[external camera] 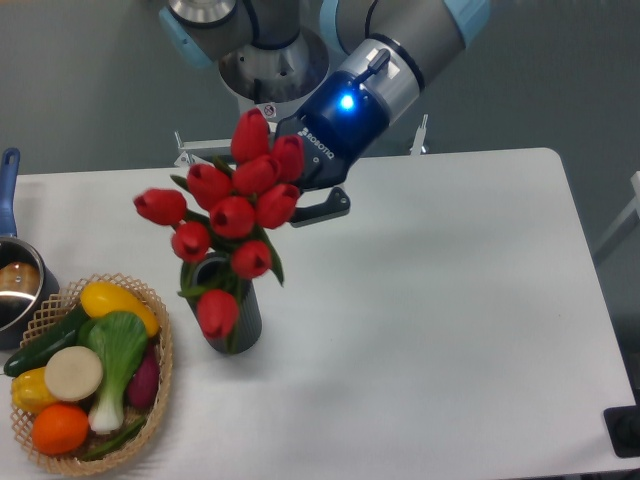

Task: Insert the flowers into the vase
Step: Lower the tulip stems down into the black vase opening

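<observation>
Red tulip buds, the flowers (233,215), hang over the vase (229,318) on the white table (450,330), partly covering its mouth; one bud droops against its ribbed front. The gripper (296,192), up and right of the vase, appears clamped on the bunch, though its fingers are mostly hidden. A wicker basket (158,372) of vegetables sits left of the vase.

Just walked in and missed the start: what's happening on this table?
A robot arm's gripper holds a bunch of red tulips, the flowers, over the dark grey ribbed vase. The bunch covers most of the vase mouth; whether any stems are inside cannot be seen. To the left sit a wicker basket of vegetables and a blue-handled pot, both untouched.
</observation>
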`<state>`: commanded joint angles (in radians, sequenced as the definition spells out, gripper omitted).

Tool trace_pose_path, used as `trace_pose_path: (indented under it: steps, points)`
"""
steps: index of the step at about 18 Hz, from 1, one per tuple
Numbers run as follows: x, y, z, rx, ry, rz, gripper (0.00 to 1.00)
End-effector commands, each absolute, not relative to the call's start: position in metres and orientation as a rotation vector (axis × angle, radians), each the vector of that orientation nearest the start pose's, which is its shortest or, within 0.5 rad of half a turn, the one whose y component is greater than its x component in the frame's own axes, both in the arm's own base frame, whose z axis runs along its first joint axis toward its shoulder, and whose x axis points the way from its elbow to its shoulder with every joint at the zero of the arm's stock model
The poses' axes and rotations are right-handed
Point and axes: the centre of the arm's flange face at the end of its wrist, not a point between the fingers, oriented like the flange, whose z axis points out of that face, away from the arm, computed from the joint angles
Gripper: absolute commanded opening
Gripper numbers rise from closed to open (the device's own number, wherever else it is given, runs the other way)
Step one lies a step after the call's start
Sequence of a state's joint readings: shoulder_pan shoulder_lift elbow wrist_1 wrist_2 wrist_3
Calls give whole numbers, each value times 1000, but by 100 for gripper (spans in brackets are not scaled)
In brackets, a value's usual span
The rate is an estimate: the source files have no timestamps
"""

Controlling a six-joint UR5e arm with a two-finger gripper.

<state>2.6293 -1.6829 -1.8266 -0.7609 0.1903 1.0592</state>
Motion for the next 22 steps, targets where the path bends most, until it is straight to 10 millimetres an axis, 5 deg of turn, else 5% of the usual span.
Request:
trace_pose_path:
  steps: [7, 15, 22]
  points:
    - [-309, 444, 457, -1681, 349, -386, 0]
    - [-310, 448, 448, -1685, 345, -403, 0]
    - [-311, 462, 419, -1703, 326, -462, 0]
